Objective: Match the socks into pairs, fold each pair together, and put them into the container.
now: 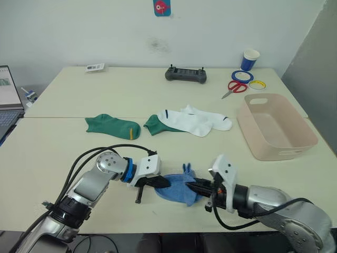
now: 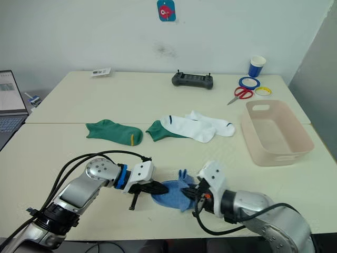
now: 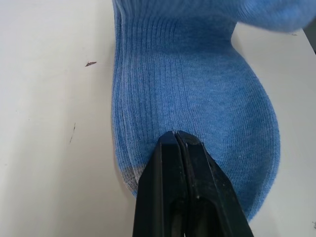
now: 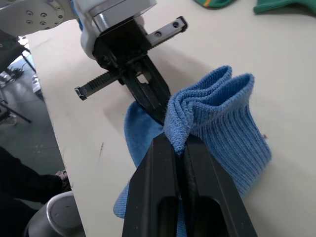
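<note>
The light blue socks point(image 1: 178, 190) lie stacked near the table's front edge, between my two grippers. My left gripper point(image 3: 176, 134) is shut, its tips resting on the flat sock from the left side. My right gripper point(image 4: 180, 141) is shut on the ribbed cuff end point(image 4: 212, 106), which is lifted and folded back over the rest. One dark green sock point(image 1: 113, 125) lies flat mid-table. A second green sock point(image 1: 152, 125) is partly covered by the two white socks point(image 1: 197, 121). The pale pink container point(image 1: 287, 152) stands at the right with nothing inside.
Along the back edge sit a black controller point(image 1: 185, 75), a blue-and-white paper cup point(image 1: 250, 59), red scissors point(image 1: 235, 87), tape rolls point(image 1: 242, 76) and a small card point(image 1: 95, 67). A laptop point(image 1: 8, 100) is at the far left.
</note>
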Controlling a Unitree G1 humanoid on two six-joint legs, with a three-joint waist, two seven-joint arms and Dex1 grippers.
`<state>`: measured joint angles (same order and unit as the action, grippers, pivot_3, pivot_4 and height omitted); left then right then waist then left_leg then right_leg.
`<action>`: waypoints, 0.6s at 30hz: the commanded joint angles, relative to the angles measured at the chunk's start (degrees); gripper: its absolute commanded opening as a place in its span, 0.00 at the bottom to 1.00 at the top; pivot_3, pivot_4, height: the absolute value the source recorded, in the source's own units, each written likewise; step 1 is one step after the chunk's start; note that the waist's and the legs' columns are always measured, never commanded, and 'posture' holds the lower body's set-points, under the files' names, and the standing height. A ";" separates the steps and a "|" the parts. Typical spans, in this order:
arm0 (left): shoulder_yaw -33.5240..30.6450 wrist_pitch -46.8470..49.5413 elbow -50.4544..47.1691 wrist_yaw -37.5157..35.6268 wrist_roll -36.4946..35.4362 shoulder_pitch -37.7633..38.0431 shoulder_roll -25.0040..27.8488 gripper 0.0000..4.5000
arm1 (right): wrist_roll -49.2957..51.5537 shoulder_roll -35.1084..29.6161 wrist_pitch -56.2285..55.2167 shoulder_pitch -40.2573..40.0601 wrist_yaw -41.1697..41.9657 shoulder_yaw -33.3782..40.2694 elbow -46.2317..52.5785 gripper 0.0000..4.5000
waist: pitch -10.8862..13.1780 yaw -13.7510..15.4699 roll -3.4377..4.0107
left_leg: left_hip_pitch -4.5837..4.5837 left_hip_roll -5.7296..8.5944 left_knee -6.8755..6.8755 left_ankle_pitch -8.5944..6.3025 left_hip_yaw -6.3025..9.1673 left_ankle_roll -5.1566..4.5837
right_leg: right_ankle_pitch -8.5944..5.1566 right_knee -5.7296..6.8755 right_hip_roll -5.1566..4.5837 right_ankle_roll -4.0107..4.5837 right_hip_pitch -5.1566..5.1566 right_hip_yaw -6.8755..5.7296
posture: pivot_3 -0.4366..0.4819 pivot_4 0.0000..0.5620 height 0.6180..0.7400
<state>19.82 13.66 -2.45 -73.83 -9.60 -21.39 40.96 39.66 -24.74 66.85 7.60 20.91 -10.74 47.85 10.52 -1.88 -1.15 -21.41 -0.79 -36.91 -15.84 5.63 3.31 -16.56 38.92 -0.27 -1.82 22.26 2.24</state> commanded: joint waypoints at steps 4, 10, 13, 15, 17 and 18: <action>0.68 0.79 -1.45 0.18 0.94 1.67 0.27 0.00 | -1.48 3.80 -0.73 2.69 -1.32 -4.88 -6.15 0.01 | 0.00 -0.01 0.00 | 0.00 0.00 0.00 0.00 -0.03 0.00 | 0.00 0.00 0.00 0.00 0.00 0.02 | 0.48 0.27 1.00; -0.24 1.41 -2.53 -0.17 0.56 1.88 1.71 0.00 | -4.89 6.14 -3.29 4.85 -1.39 -8.78 -12.57 0.01 | 0.00 -0.09 0.01 | 0.01 0.00 0.00 0.00 -0.02 0.00 | 0.00 0.01 0.00 0.00 0.02 0.01 | 0.48 0.27 1.00; -0.75 1.85 -2.89 0.09 0.34 1.73 1.98 0.00 | -5.43 7.24 -3.69 5.42 -1.35 -8.85 -13.63 0.01 | 0.00 -0.11 0.01 | 0.02 -0.02 0.01 0.00 -0.01 0.00 | 0.00 0.02 0.02 0.00 0.02 0.01 | 0.48 0.27 1.00; -1.30 2.13 -2.98 0.39 0.11 1.66 2.29 0.00 | -4.80 7.69 -2.64 6.41 -1.64 -7.85 -12.15 0.13 | 0.00 -0.13 0.01 | 0.01 -0.02 0.02 0.00 -0.01 0.00 | 0.00 0.02 0.02 0.00 0.04 0.01 | 0.48 0.27 1.00; -2.00 2.58 -3.14 0.65 -0.31 1.71 2.70 0.00 | -2.90 8.08 -0.35 7.45 -1.98 -5.92 -9.68 0.26 | 0.01 -0.17 0.02 | 0.01 -0.02 0.02 0.00 -0.02 0.00 | 0.00 0.02 0.02 0.00 0.05 0.02 | 0.48 0.27 1.00; -2.40 2.80 -3.21 0.68 -0.59 1.72 2.99 0.00 | -1.68 7.99 0.87 7.68 -2.02 -4.82 -8.24 0.33 | 0.01 -0.15 0.02 | 0.01 -0.02 0.02 0.00 -0.01 0.00 | 0.00 0.02 0.02 0.00 0.05 0.02 | 0.48 0.27 1.00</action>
<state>18.78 15.89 -4.87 -73.20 -10.09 -20.24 42.81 35.72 -17.06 66.63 14.51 18.91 -17.72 35.57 10.52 -2.03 -1.13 -21.42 -0.81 -36.89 -15.84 5.64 3.30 -16.56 38.95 -0.25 -1.82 22.31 2.23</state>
